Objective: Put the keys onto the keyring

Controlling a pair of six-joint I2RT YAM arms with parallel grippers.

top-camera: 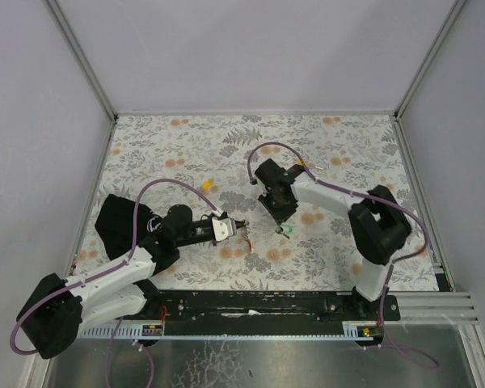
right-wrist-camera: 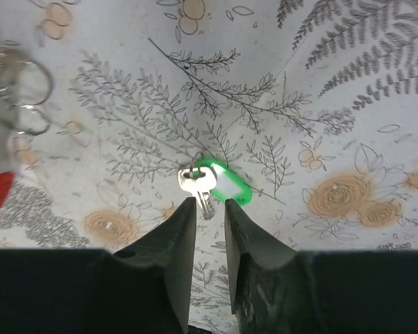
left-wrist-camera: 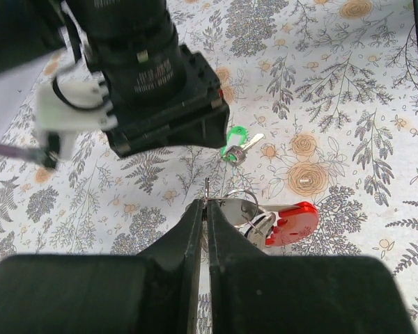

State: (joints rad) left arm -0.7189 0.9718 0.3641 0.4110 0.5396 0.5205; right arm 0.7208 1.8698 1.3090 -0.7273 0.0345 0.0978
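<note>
Green-capped key [right-wrist-camera: 221, 185] is lying flat on the floral table cover [left-wrist-camera: 348, 83], its silver blade pointing back toward the right gripper [right-wrist-camera: 209, 209]. That gripper's jaws are standing a little apart, one on either side of the blade tip. No pad is touching it as far as the wrist view shows, so the key is lying free, not gripped.

Left gripper [left-wrist-camera: 206, 207] is pinching fully closed on the thin wire of a silvery split ring of the keyring [left-wrist-camera: 265, 219]. The red fob and the other rings are trailing off to one side, hanging in the air well above the cover.

Judgement: the left arm is acting as a vice, presenting the ring just beside the green key so the right arm is facing only a short carry. The right arm is sitting low over the key, probably lining up for a hold on the blade or cap.

A yellow-capped key [top-camera: 208, 184] is lying well apart, farther up the table, out of both arms' way.

No key is showing as threaded; the task is looking early. Risk: a thin blade flat on cloth is likely sliding away rather than lifting when the jaws close
</note>
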